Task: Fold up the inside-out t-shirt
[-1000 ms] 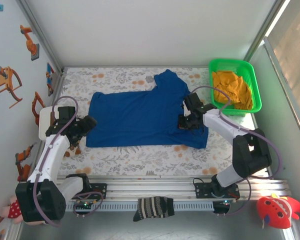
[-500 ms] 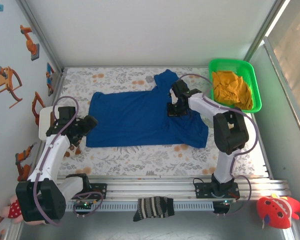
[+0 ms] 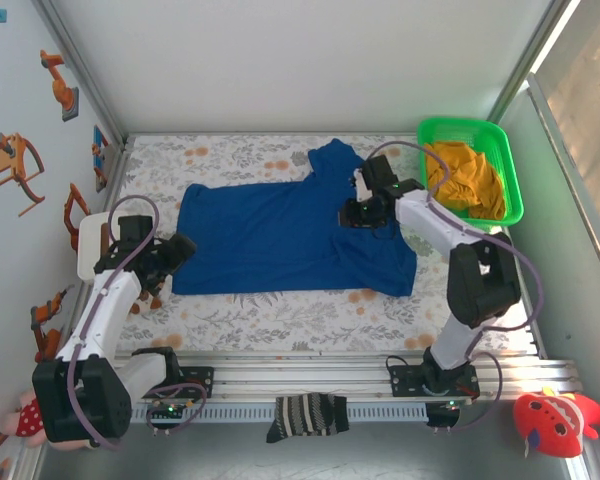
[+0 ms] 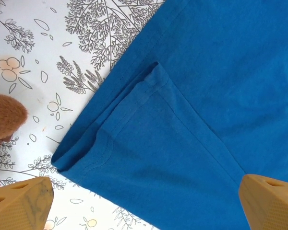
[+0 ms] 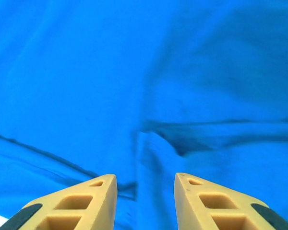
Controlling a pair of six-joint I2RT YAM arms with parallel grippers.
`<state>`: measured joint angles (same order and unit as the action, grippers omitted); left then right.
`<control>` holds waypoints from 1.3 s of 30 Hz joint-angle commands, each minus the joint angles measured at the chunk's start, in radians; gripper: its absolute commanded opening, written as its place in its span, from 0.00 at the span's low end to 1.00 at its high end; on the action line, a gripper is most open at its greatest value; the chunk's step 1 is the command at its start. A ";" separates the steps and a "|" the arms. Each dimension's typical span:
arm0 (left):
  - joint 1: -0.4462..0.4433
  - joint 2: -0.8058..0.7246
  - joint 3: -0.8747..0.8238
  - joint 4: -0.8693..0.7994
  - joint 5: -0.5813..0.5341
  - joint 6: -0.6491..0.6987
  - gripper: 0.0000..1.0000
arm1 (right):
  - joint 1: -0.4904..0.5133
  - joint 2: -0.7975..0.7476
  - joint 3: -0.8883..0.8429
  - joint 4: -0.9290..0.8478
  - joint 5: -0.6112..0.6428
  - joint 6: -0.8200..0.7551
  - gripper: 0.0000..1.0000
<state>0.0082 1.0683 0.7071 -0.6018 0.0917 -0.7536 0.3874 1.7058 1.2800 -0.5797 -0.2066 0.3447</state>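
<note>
From the top camera, the t-shirt [image 3: 280, 235] lay flat in the middle of the flowered table [image 3: 240, 150]. Its long axis ran from 9 to 3 o'clock, and one flap stuck out toward 12 o'clock at the right end. Which end had the collar, I could not tell. The left gripper [image 3: 177, 248] stood at the shirt's 9 o'clock edge, and the right gripper [image 3: 363, 214] was over its 2 o'clock part.

In the left wrist camera, the yellow fingers [image 4: 21, 203] were spread wide above a stitched corner of the shirt, with nothing held between them.

In the right wrist camera, the fingers [image 5: 81, 201] stood partly apart over a small ridge of blue cloth and did not pinch it.
</note>
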 commanded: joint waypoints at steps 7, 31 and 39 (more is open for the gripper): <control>-0.054 0.090 -0.044 0.117 0.073 -0.045 0.98 | -0.017 -0.184 -0.294 0.029 0.096 0.094 0.32; -0.146 0.140 -0.271 0.242 0.030 -0.202 0.96 | -0.101 -0.455 -0.820 0.162 0.012 0.535 0.33; -0.124 -0.069 -0.065 0.057 -0.093 -0.067 0.97 | -0.102 -0.559 -0.664 0.029 0.022 0.396 0.33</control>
<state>-0.1291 1.0298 0.5163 -0.4496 0.0811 -0.9028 0.2913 1.1507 0.5045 -0.4656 -0.2039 0.8177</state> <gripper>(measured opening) 0.964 0.333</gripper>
